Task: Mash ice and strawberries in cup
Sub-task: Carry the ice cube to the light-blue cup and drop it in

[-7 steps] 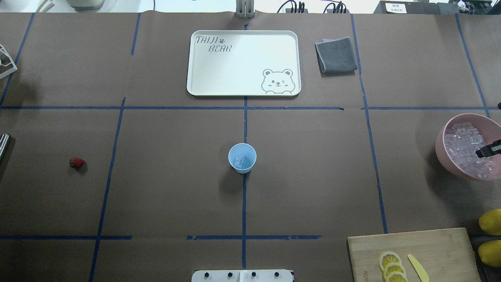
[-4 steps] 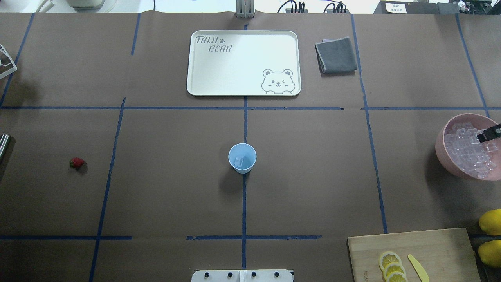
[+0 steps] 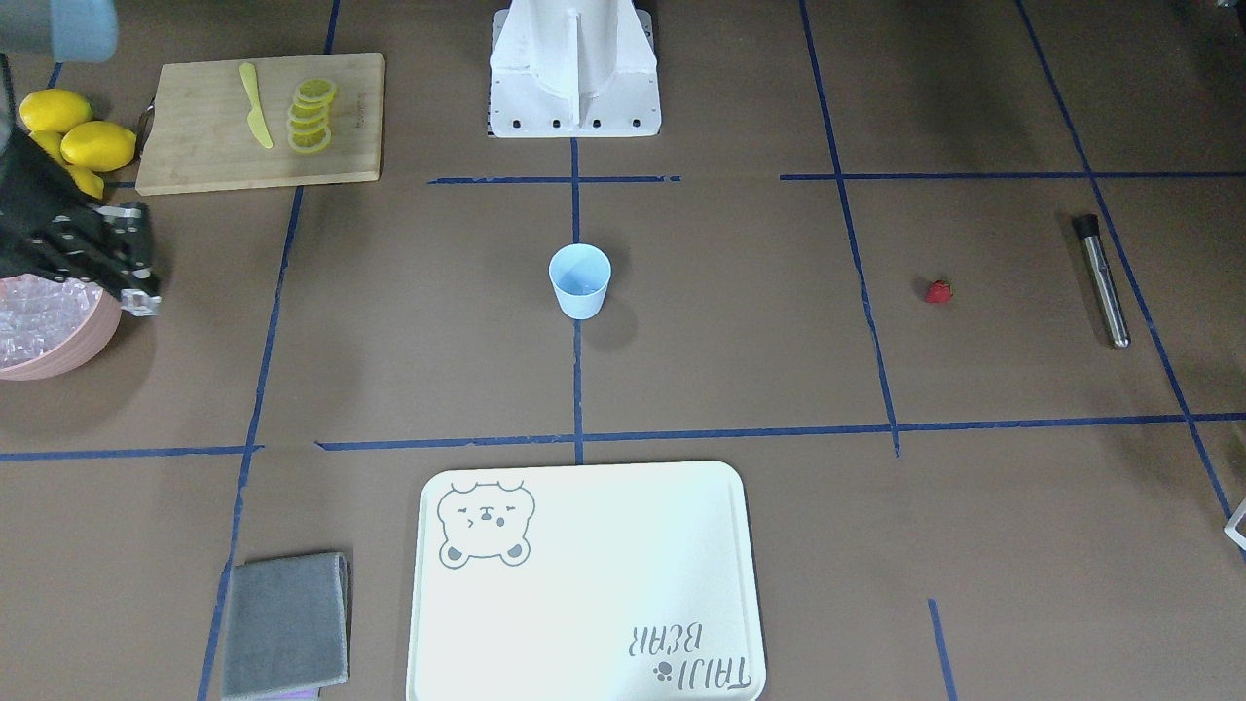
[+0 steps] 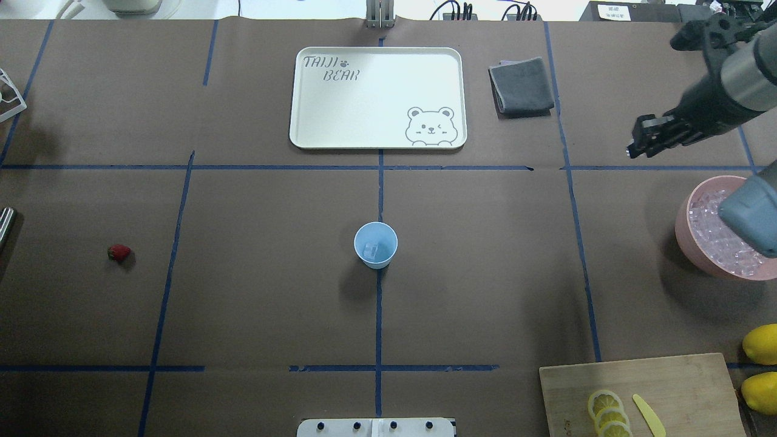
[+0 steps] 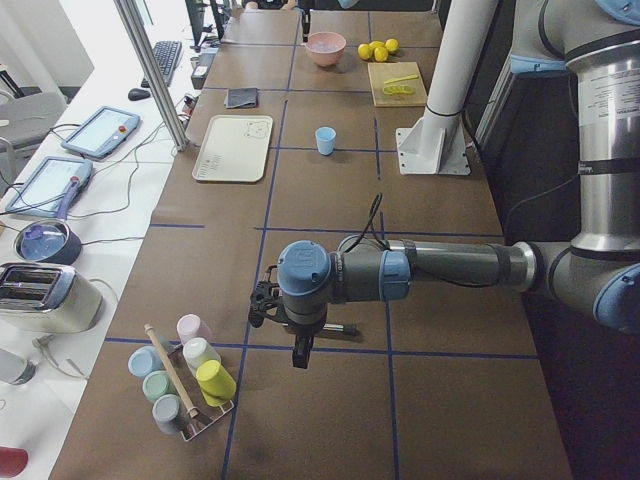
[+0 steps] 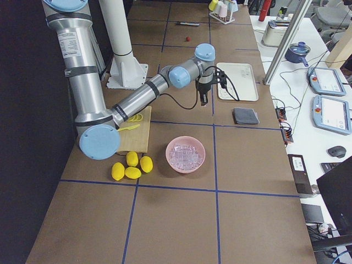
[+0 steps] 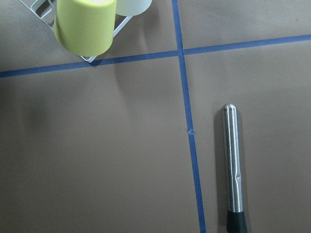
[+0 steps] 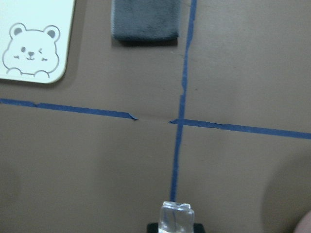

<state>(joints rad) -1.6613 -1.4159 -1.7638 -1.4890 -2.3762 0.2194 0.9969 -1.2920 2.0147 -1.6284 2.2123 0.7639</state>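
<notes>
Pinching a clear ice cube between its closed-in fingers, the right gripper is hanging above bare table, at about 2 o'clock from the cup in the overhead view. Cup is standing upright at mid-table on the crosswise blue tape line, with a second cube lying inside it. Strawberry is lying alone on the table, well out at the cup's 9 o'clock. Pink bowl is sitting at the cup's 3 o'clock well in from the table edge, holding a heap of ice; part of the right arm is covering some of it. Tray is lying at 12 o'clock, with a grey cloth beside it toward 1 o'clock. Left gripper is hanging near a steel rod, out past the strawberry. It is showing only in the side view, so I cannot tell whether its claw is spread or pressed together.
</notes>
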